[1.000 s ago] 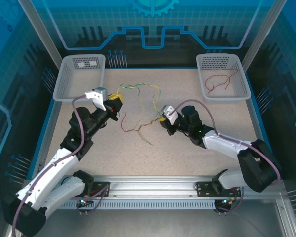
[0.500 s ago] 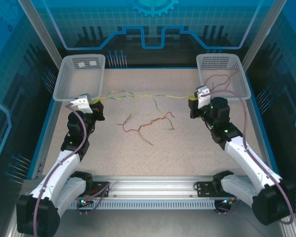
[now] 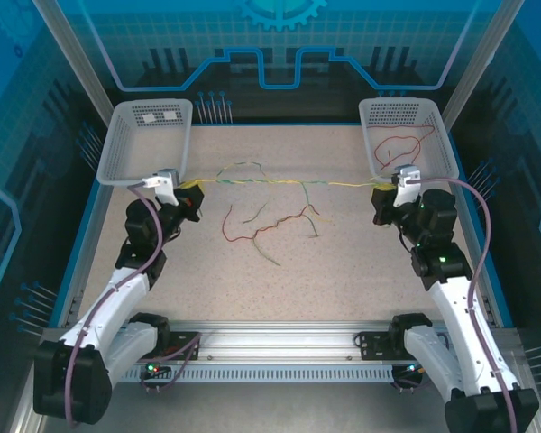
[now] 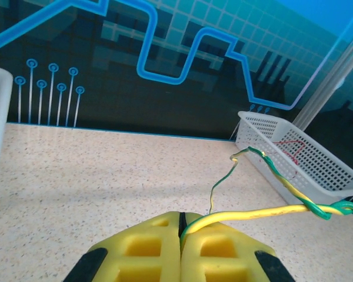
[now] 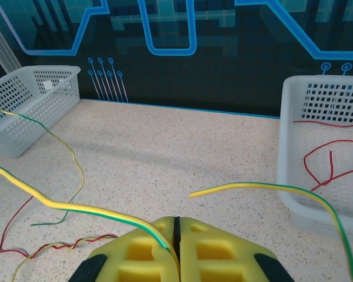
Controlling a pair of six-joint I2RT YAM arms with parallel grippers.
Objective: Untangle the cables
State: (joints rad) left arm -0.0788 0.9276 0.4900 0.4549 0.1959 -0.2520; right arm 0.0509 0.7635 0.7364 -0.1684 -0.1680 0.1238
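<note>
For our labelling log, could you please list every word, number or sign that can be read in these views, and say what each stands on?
No readable text anywhere.
Pale label in the left basket: too small to read.
Back wall: a gear emblem and circuit lines, no lettering.

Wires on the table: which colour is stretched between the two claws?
The yellow-green wire, stretched in a line between the left gripper and the right gripper, both shut on it. The red wire lies slack on the table, ungripped.
</note>
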